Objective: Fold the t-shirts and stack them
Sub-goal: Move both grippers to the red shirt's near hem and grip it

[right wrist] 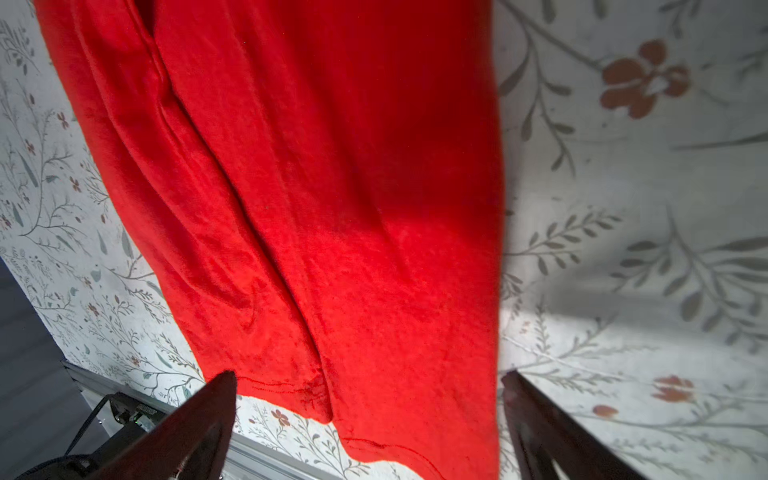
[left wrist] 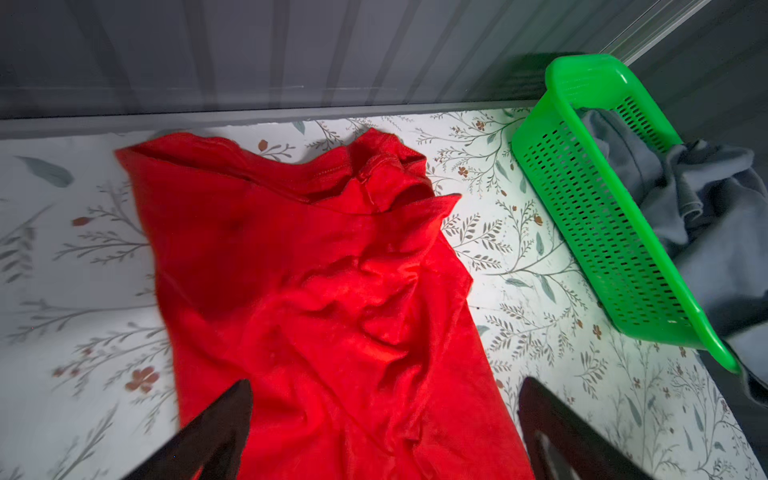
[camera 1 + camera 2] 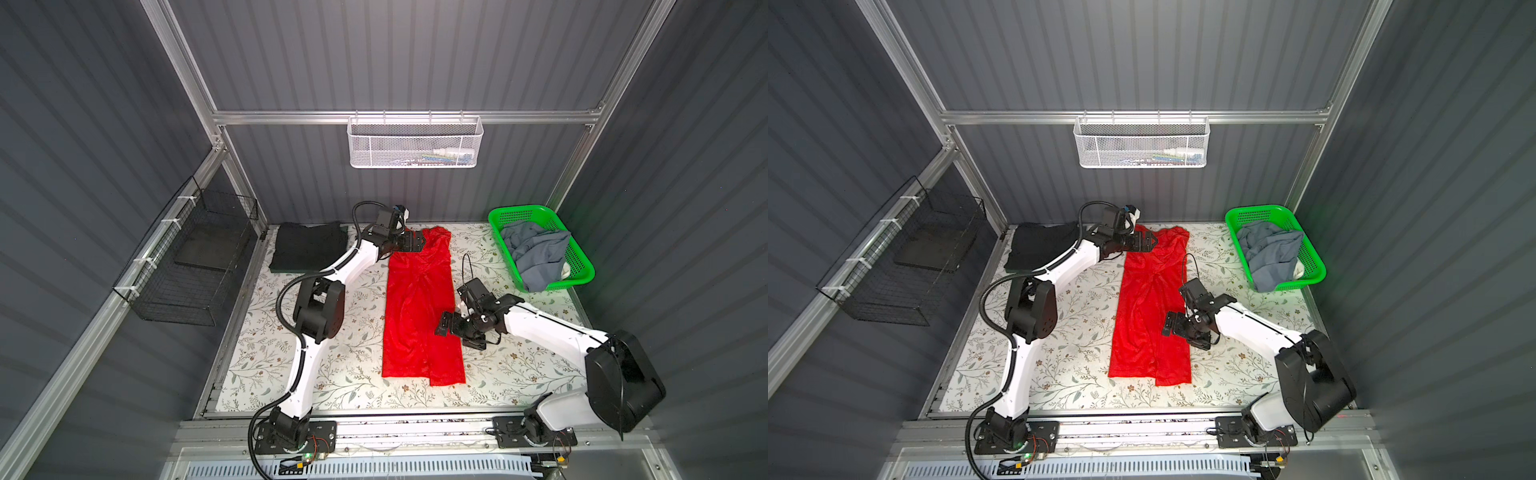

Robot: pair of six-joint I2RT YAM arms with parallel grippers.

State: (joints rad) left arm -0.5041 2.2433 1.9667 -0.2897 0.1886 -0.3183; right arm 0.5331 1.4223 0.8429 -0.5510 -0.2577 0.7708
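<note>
My left pincer (image 2: 384,386) hangs with jaws apart and empty over the far, collar end of the red t-shirt (image 3: 419,307). My right pincer (image 1: 368,374), also spread and holding nothing, sits over the shirt's right edge, nearer the hem. The shirt lies mid-tabletop (image 3: 332,365) as a long narrow strip, so I judge the lengthwise folds done. Next I likely need a crosswise fold: pinching both corners of one end and carrying them over. The dark folded t-shirts (image 3: 307,251) wait far left. The grey-blue t-shirt (image 3: 536,253) is crumpled in the green basket (image 3: 519,214), far right.
</note>
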